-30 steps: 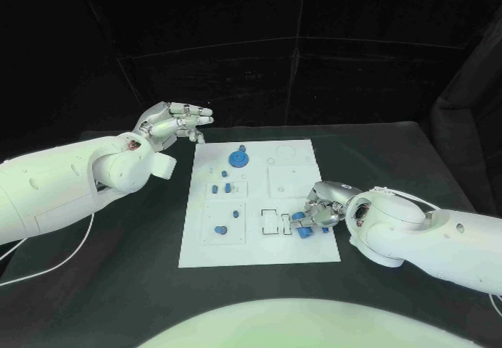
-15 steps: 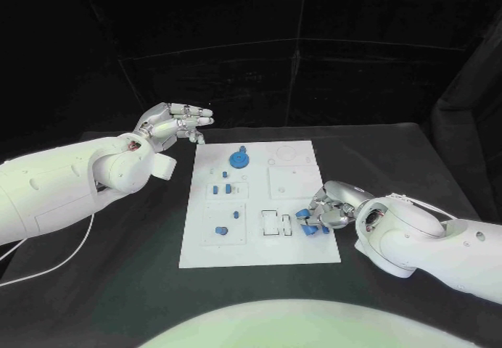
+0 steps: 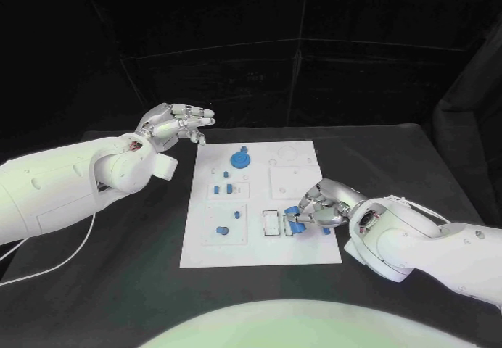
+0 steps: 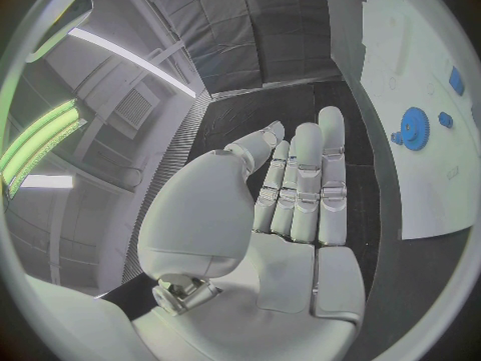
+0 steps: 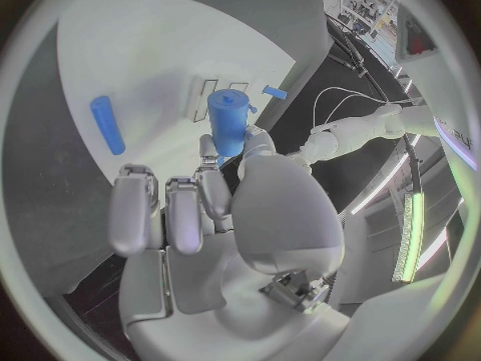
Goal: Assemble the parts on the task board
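Note:
The white task board (image 3: 262, 250) lies in the middle of the black table. My right hand (image 3: 324, 205) is over its near right part and pinches a blue cylinder (image 3: 294, 226) (image 5: 228, 120) between thumb and finger, right beside the dark-outlined rectangular slots (image 3: 272, 221) (image 5: 216, 96). A second blue rod (image 3: 326, 230) (image 5: 104, 124) lies flat on the board by that hand. My left hand (image 3: 174, 122) (image 4: 296, 196) hovers off the board's far left corner, fingers stretched out side by side, holding nothing.
A blue gear (image 3: 239, 157) (image 4: 414, 127) stands at the board's far end. Small blue pieces (image 3: 220, 188) sit in the left middle field, and two others (image 3: 220, 230) in the near left field. Bare black table surrounds the board.
My right hand has moved the blue cylinder only slightly, close to the edge of the rectangular slots. My left hand has stayed in place.

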Controlling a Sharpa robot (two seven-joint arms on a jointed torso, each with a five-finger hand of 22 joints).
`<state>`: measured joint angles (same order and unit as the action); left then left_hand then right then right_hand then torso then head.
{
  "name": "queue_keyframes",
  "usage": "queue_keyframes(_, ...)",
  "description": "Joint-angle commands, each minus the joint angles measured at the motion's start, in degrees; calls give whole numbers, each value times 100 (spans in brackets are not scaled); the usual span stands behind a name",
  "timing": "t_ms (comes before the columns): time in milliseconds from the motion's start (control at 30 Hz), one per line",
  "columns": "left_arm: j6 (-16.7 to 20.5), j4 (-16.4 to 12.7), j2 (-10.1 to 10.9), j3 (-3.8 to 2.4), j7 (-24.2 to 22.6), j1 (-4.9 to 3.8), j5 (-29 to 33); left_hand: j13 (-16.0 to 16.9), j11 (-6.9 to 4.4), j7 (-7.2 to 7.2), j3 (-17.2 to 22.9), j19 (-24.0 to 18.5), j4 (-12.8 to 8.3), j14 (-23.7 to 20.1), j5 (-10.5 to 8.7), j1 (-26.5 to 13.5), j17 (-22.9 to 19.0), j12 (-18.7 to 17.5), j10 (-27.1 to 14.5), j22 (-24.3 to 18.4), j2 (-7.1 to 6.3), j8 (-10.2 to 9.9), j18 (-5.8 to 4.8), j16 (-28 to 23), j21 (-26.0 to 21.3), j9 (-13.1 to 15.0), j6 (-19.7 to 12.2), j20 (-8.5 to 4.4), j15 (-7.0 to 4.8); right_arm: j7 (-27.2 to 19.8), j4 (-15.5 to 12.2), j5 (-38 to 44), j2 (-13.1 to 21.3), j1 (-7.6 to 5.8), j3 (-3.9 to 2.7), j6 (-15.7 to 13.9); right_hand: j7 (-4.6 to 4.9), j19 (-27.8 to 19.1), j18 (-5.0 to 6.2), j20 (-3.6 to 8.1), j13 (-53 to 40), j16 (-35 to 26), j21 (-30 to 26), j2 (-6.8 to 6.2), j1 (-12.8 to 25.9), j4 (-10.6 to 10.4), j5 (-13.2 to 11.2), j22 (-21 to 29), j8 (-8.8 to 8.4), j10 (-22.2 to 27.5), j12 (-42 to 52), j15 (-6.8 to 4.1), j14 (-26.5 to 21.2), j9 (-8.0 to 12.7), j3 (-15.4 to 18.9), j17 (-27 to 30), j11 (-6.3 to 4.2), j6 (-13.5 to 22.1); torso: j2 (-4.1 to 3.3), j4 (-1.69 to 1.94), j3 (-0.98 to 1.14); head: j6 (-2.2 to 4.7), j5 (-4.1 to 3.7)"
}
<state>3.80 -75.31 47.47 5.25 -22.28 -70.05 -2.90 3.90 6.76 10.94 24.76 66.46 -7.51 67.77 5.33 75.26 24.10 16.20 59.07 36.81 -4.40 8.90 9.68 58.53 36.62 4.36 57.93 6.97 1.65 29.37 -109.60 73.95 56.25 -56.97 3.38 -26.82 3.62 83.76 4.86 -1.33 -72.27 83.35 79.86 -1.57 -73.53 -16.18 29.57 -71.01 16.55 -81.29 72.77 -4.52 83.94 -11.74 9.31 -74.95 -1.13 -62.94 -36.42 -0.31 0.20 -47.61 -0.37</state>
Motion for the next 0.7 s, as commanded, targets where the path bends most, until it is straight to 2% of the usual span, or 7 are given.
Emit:
queue_keyframes(33,-68,-18,3,-5,-18,-10,22,-8,2,-4,-34,-51,-1,-33,4,-5,-5,36,-49,-6,-5,25,78,-18,-33,-9,-25,4,-14,51,99,-275,-145,-12,-5,218,-36,38,-112,29,21,31,33,33,-21,-7,17,0,41,-18,0,-55,356,-144,25,-47,-5,-74,-1,-3,-1,-3,18)
queue_keyframes(133,-72,-21,3,-5,-17,-10,22,-8,2,-4,-34,-51,-1,-33,4,-5,-5,36,-49,-6,-5,25,78,-18,-33,-9,-25,4,-14,136,180,-284,-273,-14,-6,319,-38,38,-113,32,24,31,34,50,22,-25,-17,-3,38,-20,-14,-57,355,-164,50,-45,-7,-78,-2,-5,-5,1,22)
queue_keyframes(333,-71,-22,-2,-5,-20,-11,22,-8,2,-4,-34,-51,-1,-33,4,-5,-5,36,-49,-6,-5,25,78,-18,-33,-9,-25,4,-14,350,376,-138,-577,-19,-6,447,-41,39,-114,34,26,34,39,86,105,-29,-135,-11,30,-24,-41,-60,355,-211,108,-53,-10,-82,-5,-8,1,-5,28)
queue_keyframes(433,-68,-25,-3,-5,-17,-11,22,-8,2,-4,-34,-51,-1,-33,4,-5,-5,36,-49,-6,-5,25,78,-18,-33,-9,-25,4,-14,394,463,-99,-683,-28,-6,520,-43,36,-114,31,38,36,38,104,167,-28,-302,-11,24,-23,-73,-59,354,-250,162,-57,-10,-84,-7,7,-2,-5,28)
queue_keyframes(567,-71,-29,-4,-5,-13,-12,22,-8,2,-4,-34,-51,-1,-33,4,-5,-5,36,-49,-6,-5,25,78,-18,-33,-9,-25,4,-14,450,564,-5,-796,-36,-6,586,-45,31,-113,30,58,32,36,124,230,-28,-464,-8,18,-15,-117,-59,352,-295,222,-51,-11,-84,-3,-1,0,-6,61)
queue_keyframes(600,-71,-30,-4,-5,-12,-12,22,-8,2,-4,-34,-51,-1,-33,4,-5,-5,36,-49,-6,-5,25,78,-18,-33,-9,-25,4,-14,471,598,37,-836,-38,-6,590,-46,29,-112,29,64,31,34,131,271,-28,-601,-6,14,-13,-136,-59,351,-323,264,-50,-11,-82,-3,-1,1,-8,67)
queue_keyframes(700,-71,-30,-4,-5,-11,-12,22,-8,2,-4,-34,-51,-1,-33,4,-5,-5,36,-49,-6,-5,25,78,-18,-33,-9,-25,4,-14,506,634,108,-879,-40,-6,570,-47,25,-111,28,68,25,30,145,328,-28,-805,-1,7,-12,-161,-59,348,-363,323,-39,-11,-76,-7,-5,4,-1,62)
